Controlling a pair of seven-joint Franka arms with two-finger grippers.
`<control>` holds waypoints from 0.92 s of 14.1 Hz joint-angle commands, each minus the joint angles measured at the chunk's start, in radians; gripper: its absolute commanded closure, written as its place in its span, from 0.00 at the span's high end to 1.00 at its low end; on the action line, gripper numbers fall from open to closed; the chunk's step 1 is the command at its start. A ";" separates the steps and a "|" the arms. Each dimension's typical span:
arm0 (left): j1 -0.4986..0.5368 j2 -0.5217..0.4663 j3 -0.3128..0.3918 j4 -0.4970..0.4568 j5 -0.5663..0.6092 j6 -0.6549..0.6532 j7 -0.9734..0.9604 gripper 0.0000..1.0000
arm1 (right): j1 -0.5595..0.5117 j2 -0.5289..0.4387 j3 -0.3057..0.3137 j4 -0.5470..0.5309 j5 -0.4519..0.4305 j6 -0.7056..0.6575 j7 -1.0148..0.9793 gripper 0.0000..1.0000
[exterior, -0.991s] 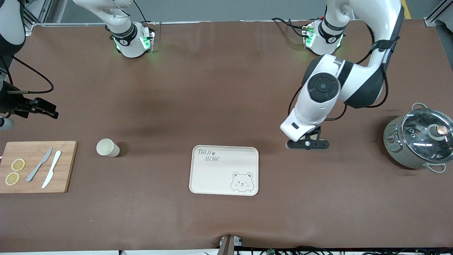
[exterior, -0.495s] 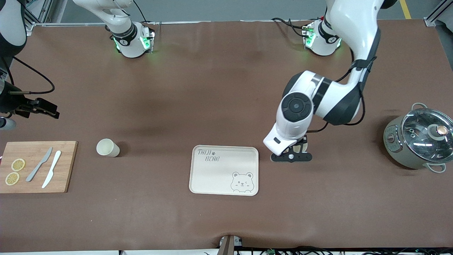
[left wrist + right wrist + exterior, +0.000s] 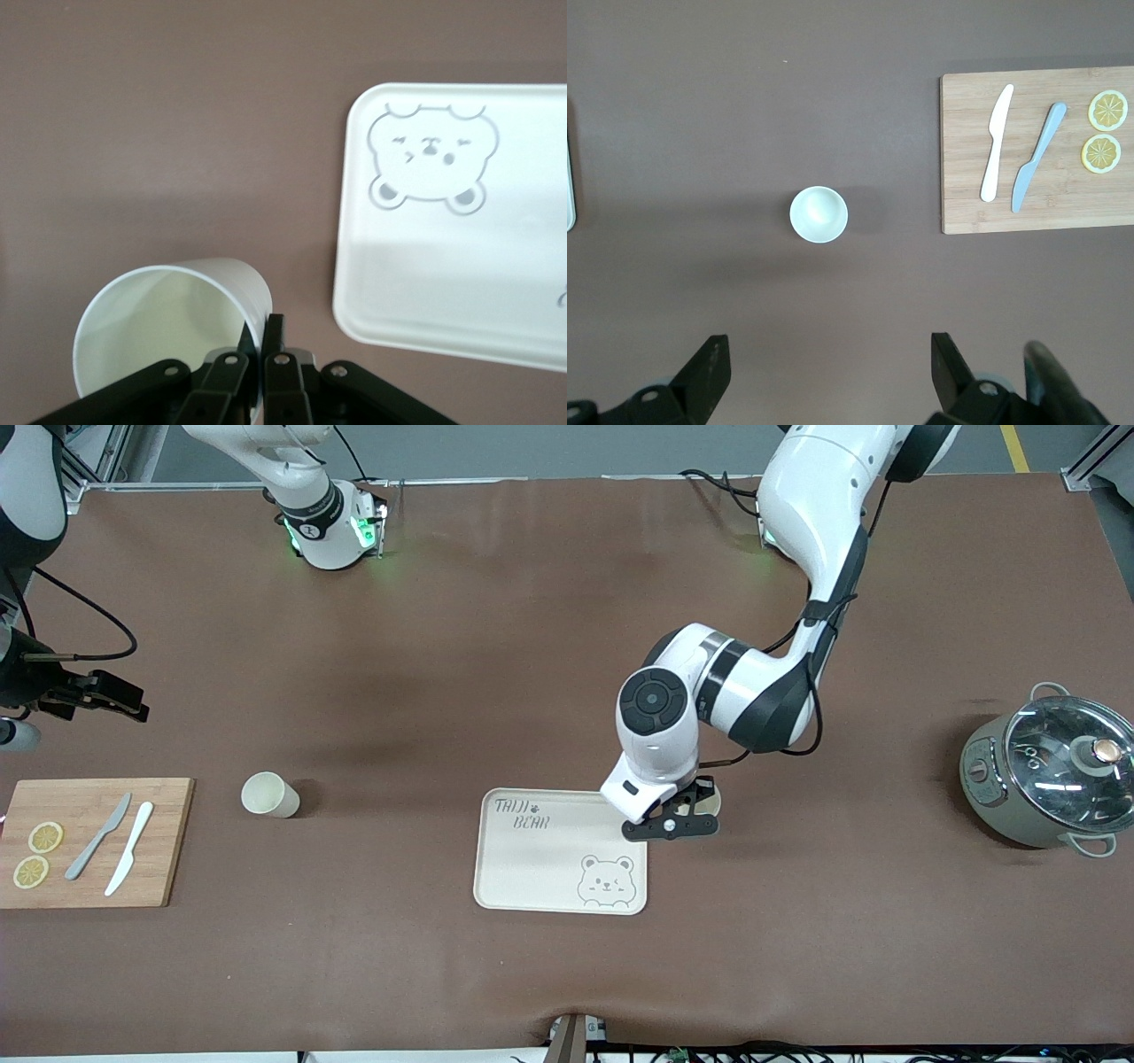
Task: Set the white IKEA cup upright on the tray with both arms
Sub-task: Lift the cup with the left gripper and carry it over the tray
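Note:
My left gripper (image 3: 671, 825) is shut on the rim of a white cup (image 3: 168, 328), one finger inside and one outside. It holds the cup over the table at the edge of the cream bear tray (image 3: 549, 868) on the left arm's side. In the front view only a sliver of this cup (image 3: 711, 801) shows past the hand. The left wrist view shows the gripper (image 3: 263, 332) and the tray (image 3: 443, 283) beside the cup. A second white cup (image 3: 270, 794) stands upright between the tray and the cutting board; it also shows in the right wrist view (image 3: 819, 213). My right gripper (image 3: 120, 700) waits open and empty (image 3: 828, 381) above that end of the table.
A wooden cutting board (image 3: 168, 841) with two knives and two lemon slices lies at the right arm's end, also in the right wrist view (image 3: 966, 159). A grey pot with a glass lid (image 3: 1050, 779) stands at the left arm's end.
My left arm has swung toward the tray with the cup in its gripper and now reaches the tray's edge. The right arm and the standing cup have not moved.

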 commanded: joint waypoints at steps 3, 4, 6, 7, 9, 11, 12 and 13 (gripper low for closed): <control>-0.030 0.105 0.011 0.136 0.015 0.034 -0.057 0.00 | -0.006 -0.009 0.005 -0.011 -0.001 0.007 0.005 1.00; -0.037 0.111 0.011 0.138 0.015 0.053 -0.069 0.00 | -0.006 -0.009 0.005 -0.011 -0.001 0.007 0.005 1.00; -0.040 0.120 0.009 0.138 -0.002 0.083 -0.083 0.00 | -0.006 -0.009 0.005 -0.011 -0.001 0.007 0.005 1.00; -0.053 0.135 0.011 0.140 -0.011 0.101 -0.094 0.00 | -0.006 -0.009 0.005 -0.011 -0.001 0.007 0.005 1.00; -0.066 0.171 0.011 0.140 -0.013 0.141 -0.126 0.00 | -0.006 -0.009 0.005 -0.011 -0.001 0.007 0.005 1.00; -0.089 0.195 0.011 0.140 -0.013 0.166 -0.161 0.00 | -0.006 -0.009 0.005 -0.011 -0.001 0.009 0.005 1.00; -0.091 0.201 0.011 0.140 -0.013 0.169 -0.175 0.00 | -0.006 -0.007 0.005 -0.011 -0.002 0.009 0.005 1.00; -0.099 0.209 0.009 0.140 -0.013 0.169 -0.187 0.00 | -0.004 -0.007 0.005 -0.011 -0.001 0.009 0.005 1.00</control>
